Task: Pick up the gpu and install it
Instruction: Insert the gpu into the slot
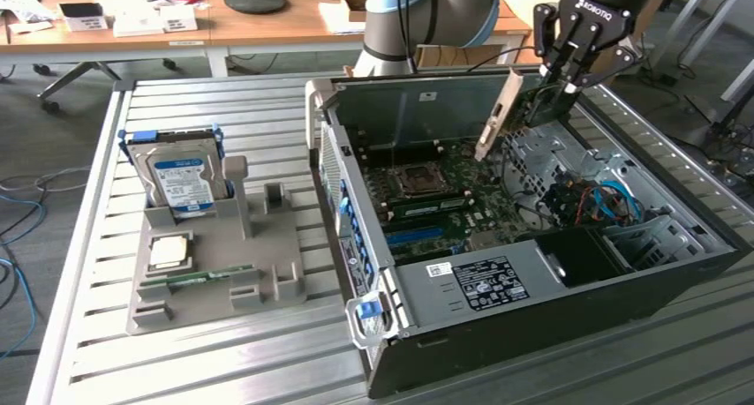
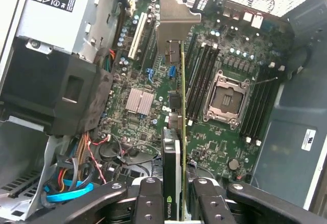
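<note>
Above the open case point(image 1: 566, 334), jaws clamp the gpu point(image 1: 542, 109) upright; its fan is hard to make out.

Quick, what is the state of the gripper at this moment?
The gripper: shut on the gpu, held over the open computer case.

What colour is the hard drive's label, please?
The label is blue and white, seen best in the exterior view.
</note>
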You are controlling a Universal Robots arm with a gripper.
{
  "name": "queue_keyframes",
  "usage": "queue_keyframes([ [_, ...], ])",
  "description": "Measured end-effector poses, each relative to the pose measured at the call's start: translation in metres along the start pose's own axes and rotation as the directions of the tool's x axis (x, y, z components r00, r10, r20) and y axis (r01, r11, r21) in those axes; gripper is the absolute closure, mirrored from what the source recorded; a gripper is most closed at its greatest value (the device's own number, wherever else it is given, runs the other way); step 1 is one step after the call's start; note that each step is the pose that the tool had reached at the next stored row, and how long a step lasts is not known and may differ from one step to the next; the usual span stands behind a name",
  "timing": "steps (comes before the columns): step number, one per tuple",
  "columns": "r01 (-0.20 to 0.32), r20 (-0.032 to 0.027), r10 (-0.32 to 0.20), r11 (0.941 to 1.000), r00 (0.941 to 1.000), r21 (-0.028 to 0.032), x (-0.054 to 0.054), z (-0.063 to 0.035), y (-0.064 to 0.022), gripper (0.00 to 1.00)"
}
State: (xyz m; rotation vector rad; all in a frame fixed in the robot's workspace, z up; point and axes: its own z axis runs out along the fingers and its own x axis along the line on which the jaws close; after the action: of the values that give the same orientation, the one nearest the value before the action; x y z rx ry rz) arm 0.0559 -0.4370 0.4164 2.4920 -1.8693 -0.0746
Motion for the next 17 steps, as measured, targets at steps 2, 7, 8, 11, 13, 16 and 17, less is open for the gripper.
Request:
queue_keyframes([
  [2,-0.013,0.0005,0.013,0.9999,0.9999,0.0002,-0.0001,0.0002,0.0004,0.73],
  [7,-0.084,0.0041,0.084,0.9965,0.9965,0.0018,-0.0003,0.0013,0.0010,0.73],
  [8,-0.098,0.0049,0.098,0.9951,0.9951,0.0020,-0.0003,0.0016,0.0012,0.73],
  [11,-0.143,0.0073,0.143,0.9897,0.9897,0.0028,-0.0004,0.0024,0.0014,0.73],
  [13,-0.175,0.0088,0.175,0.9846,0.9845,0.0033,-0.0005,0.0029,0.0016,0.73],
  [16,-0.210,0.0107,0.210,0.9776,0.9776,0.0038,-0.0005,0.0034,0.0019,0.73],
  [17,-0.211,0.0108,0.211,0.9774,0.9773,0.0040,-0.0005,0.0035,0.0019,0.73],
])
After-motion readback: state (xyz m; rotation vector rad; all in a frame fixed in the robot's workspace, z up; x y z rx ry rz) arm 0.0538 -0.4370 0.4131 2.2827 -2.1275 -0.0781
